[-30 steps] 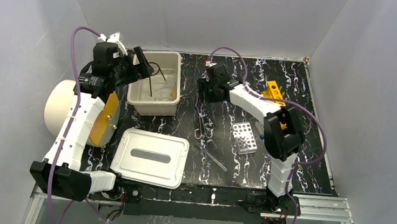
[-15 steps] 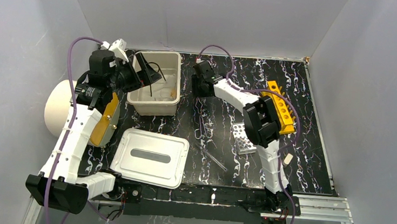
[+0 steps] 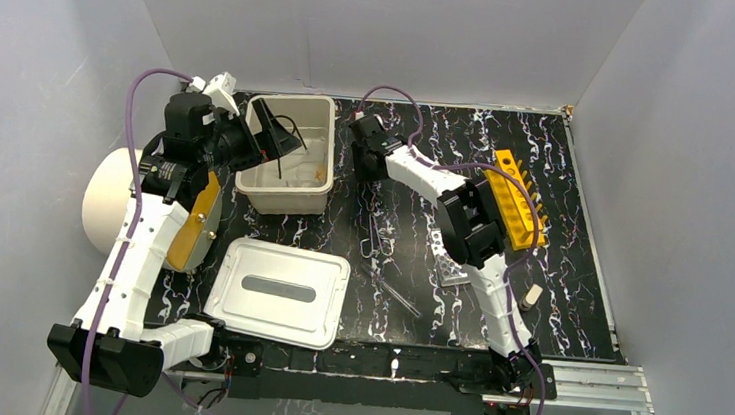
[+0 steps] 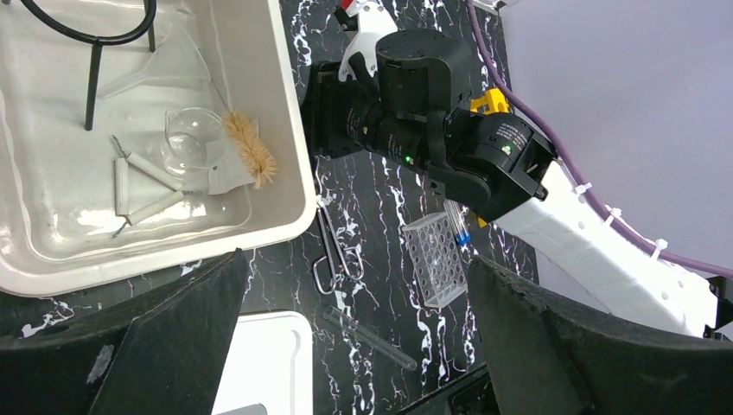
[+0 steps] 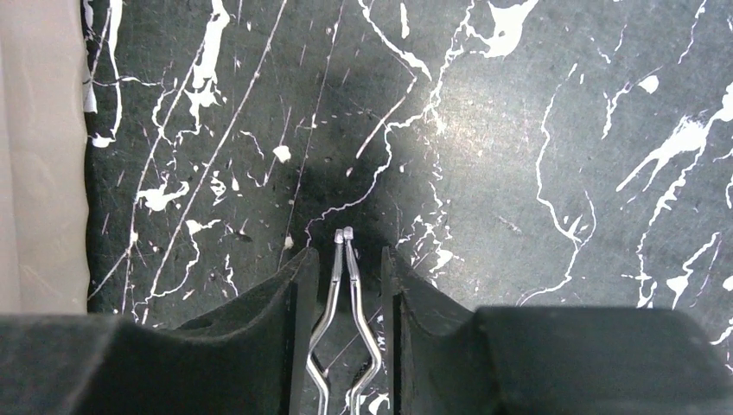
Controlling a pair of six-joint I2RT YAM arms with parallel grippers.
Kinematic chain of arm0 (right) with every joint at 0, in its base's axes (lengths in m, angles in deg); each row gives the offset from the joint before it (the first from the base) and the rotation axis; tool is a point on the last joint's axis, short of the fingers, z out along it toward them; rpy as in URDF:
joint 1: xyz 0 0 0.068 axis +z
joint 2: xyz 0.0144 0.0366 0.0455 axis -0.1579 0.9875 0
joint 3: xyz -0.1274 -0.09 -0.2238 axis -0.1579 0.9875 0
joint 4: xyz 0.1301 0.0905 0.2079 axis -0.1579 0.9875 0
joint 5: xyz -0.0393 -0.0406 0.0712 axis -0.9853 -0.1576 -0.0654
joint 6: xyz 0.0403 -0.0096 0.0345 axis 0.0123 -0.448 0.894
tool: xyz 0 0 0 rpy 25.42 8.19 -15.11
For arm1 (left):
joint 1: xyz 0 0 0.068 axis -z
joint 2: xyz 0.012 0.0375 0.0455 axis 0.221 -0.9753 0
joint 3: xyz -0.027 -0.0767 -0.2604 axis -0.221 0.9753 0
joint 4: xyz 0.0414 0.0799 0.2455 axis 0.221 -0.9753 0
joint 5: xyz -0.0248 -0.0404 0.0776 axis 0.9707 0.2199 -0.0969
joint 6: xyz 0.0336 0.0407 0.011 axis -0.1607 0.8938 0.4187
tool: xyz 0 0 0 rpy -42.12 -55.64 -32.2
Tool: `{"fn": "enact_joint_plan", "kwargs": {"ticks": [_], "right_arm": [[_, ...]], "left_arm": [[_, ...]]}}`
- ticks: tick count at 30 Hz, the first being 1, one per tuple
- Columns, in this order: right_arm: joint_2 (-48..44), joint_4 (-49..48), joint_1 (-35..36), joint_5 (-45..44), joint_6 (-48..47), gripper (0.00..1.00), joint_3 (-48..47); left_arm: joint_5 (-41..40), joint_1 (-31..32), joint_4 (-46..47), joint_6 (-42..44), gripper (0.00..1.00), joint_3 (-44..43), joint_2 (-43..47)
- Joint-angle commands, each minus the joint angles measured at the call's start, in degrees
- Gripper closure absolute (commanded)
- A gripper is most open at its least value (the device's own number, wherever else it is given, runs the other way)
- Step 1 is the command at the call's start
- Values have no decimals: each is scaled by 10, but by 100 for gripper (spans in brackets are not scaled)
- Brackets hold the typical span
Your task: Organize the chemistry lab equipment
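Observation:
The wire metal tongs (image 5: 346, 285) lie on the black marble table, tips pointing away, between the fingers of my right gripper (image 5: 344, 259). Its jaws stand narrowly apart on either side of the tongs, with small gaps. In the top view the right gripper (image 3: 371, 173) is beside the cream bin (image 3: 284, 192), over the far end of the tongs (image 3: 374, 230). My left gripper (image 4: 354, 346) is wide open and empty, high above the bin (image 4: 290, 130). The silver perforated rack (image 4: 436, 259), a blue-capped vial (image 4: 458, 226), a glass tube (image 4: 367, 337) and the yellow rack (image 3: 515, 200) are on the table.
The bin holds a black ring stand (image 4: 91, 52), a glass beaker (image 4: 190, 138), a brush (image 4: 251, 156) and a wire triangle with white tubes (image 4: 143, 190). A white lid (image 3: 281, 290) lies front left. The big cream cylinder (image 3: 108, 200) stands at the left. A small white piece (image 3: 531, 295) lies at the right.
The right arm has swung left and back towards the bin, uncovering the yellow rack. The left gripper shifted slightly right over the bin, then held still.

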Motion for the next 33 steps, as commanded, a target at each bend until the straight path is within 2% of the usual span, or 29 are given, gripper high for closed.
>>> {"fn": "enact_joint_plan", "kwargs": {"ticks": [1, 4, 13, 20, 26, 33], "right_arm": [[16, 5, 3, -14, -13, 61, -34], [20, 4, 3, -16, -21, 68, -32], [-11, -21, 3, -39, -51, 99, 4], [-103, -74, -11, -62, -79, 100, 67], [-215, -146, -59, 19, -59, 100, 156], [-303, -158, -106, 91, -32, 100, 210]], "left_arm": [[15, 2, 7, 6, 2, 4, 10], [16, 3, 8, 6, 2, 4, 8], [41, 11, 16, 8, 2, 1, 0], [47, 21, 21, 10, 2, -12, -15], [58, 22, 30, 3, 2, -10, -25], [107, 27, 53, 2, 2, -9, -41]]}}
